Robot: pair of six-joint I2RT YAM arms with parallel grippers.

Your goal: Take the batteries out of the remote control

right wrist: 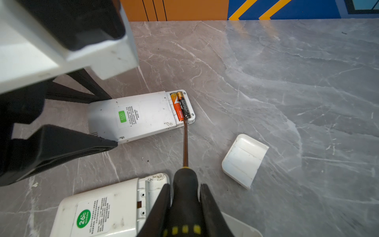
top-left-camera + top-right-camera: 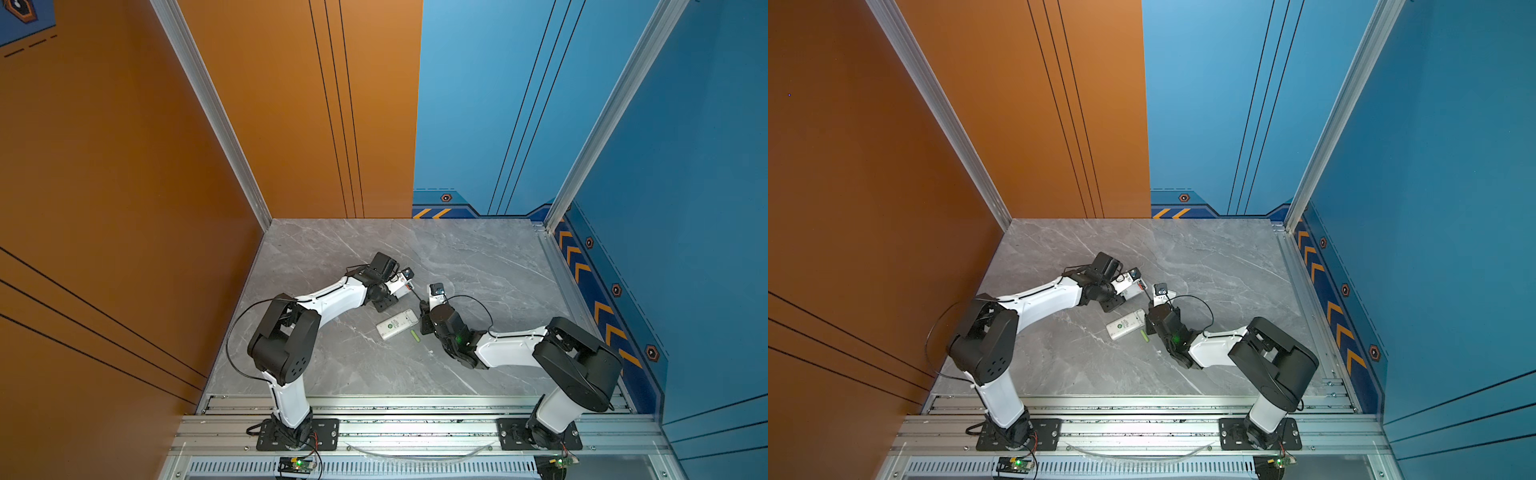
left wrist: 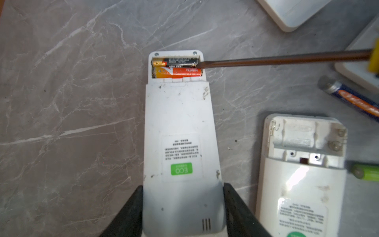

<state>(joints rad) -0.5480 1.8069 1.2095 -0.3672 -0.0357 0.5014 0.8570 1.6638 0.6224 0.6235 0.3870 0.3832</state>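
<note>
Near the middle of the counter (image 2: 478, 257), your left gripper (image 3: 182, 205) is clamped on the lower end of the remote control (image 3: 180, 123). Its open bay at the other end holds two batteries side by side: a dark battery (image 3: 180, 61) against the end wall and an orange-red battery (image 3: 178, 72) next to it. Your right gripper (image 1: 185, 205) is closed on the handle of the screwdriver (image 1: 185, 143), whose tip sits at one end of the dark battery. Lever gently under that end, keep the shaft low, and hold the left grip firm so the body does not skid. Mind the second remote (image 1: 102, 209) and the lime green battery (image 2: 414, 336) just beside it; a popped cell could roll their way.
</note>
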